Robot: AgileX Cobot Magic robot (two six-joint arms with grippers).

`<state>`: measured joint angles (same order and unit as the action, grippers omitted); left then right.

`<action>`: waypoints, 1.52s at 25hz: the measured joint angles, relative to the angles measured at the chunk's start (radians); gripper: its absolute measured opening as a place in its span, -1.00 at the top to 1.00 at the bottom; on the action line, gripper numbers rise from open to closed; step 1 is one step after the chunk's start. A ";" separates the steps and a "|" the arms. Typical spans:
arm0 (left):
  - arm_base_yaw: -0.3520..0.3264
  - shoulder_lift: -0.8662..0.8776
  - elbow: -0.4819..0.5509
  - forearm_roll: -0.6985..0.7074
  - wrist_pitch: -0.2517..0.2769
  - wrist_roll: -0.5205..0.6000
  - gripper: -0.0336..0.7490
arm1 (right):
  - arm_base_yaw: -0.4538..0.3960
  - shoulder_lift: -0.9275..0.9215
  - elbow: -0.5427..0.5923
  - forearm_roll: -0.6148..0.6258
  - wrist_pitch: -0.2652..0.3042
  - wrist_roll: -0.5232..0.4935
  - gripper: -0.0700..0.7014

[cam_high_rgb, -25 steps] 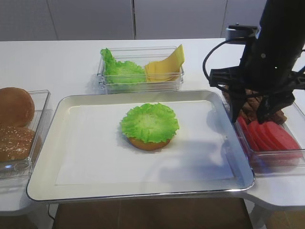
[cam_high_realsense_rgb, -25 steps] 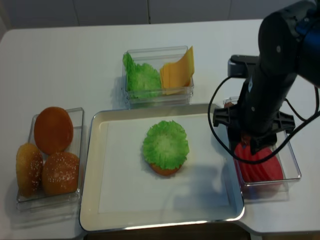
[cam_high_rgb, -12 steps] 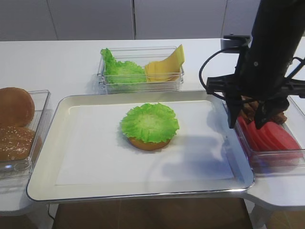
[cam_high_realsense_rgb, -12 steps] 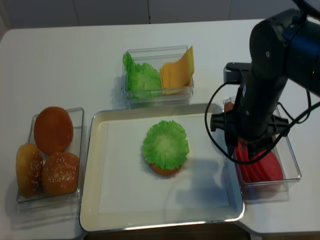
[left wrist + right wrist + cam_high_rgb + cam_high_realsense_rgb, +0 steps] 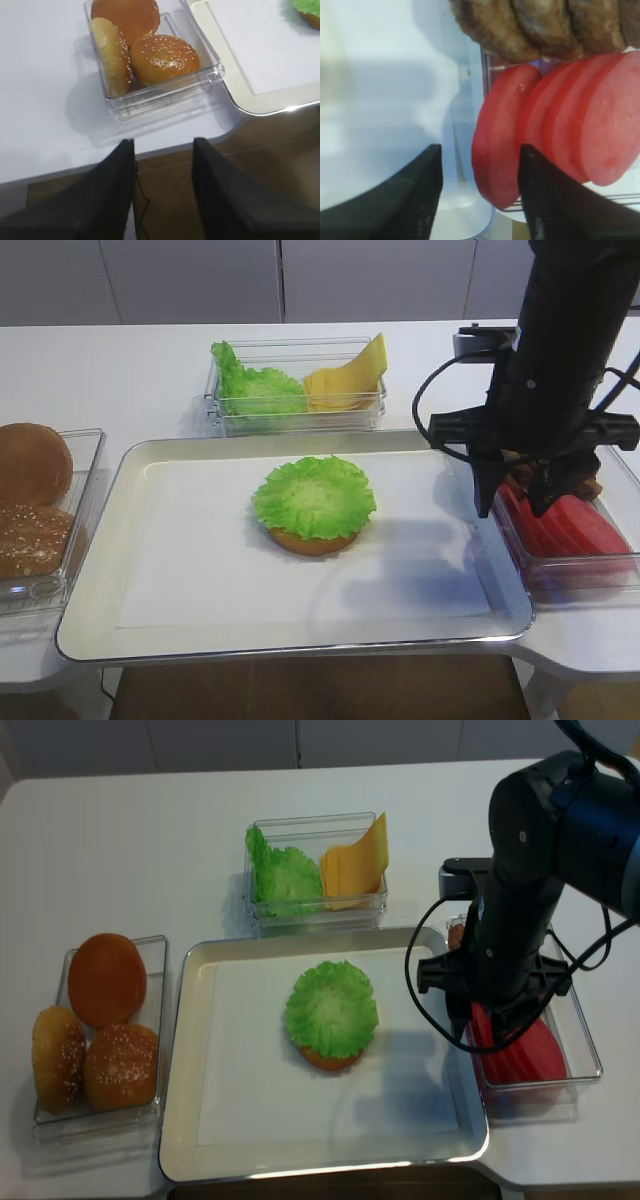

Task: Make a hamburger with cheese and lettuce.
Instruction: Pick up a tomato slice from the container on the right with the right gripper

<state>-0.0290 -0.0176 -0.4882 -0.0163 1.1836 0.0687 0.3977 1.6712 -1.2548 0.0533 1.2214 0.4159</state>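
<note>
Table: white top [image 5: 120, 370], rounded corner at 5 o'clock.
Back wall: pale grey panels [image 5: 200, 280], possibly cabinet doors.
Floor: brown [image 5: 165, 200], below the table edge.
Light: soft, even.

One hamburger [image 5: 331, 1016], three buns [image 5: 120, 1065], one tray [image 5: 184, 1120], three clear containers [image 5: 315, 910], two grippers [image 5: 479, 190].

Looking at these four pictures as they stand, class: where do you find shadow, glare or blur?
Exterior high: the arm's bluish shadow falls across the tray, whose front rim catches glare. Right wrist: tomato slices fairly sharp, the right gripper fingers soft and dark, the white surface on the left washed out. Left wrist: the buns sharp, the left gripper fingers blurred.
</note>
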 joint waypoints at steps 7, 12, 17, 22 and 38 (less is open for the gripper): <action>0.000 0.000 0.000 0.000 0.000 0.000 0.18 | 0.000 0.018 0.000 -0.002 -0.002 -0.025 -0.19; 0.000 0.000 0.000 0.000 0.000 0.000 0.18 | 0.000 0.018 0.000 -0.002 -0.002 -0.030 -0.19; 0.000 0.000 0.000 0.000 0.000 0.000 0.18 | 0.000 0.018 0.000 -0.002 -0.002 -0.048 -0.19; 0.000 0.000 0.000 0.000 0.000 0.000 0.18 | 0.000 0.018 0.000 -0.002 -0.004 -0.053 -0.16; 0.000 0.000 0.000 0.000 0.000 0.000 0.18 | 0.000 0.018 0.000 -0.019 -0.004 -0.073 0.49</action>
<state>-0.0290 -0.0176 -0.4882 -0.0163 1.1836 0.0687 0.3977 1.6891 -1.2548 0.0341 1.2176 0.3429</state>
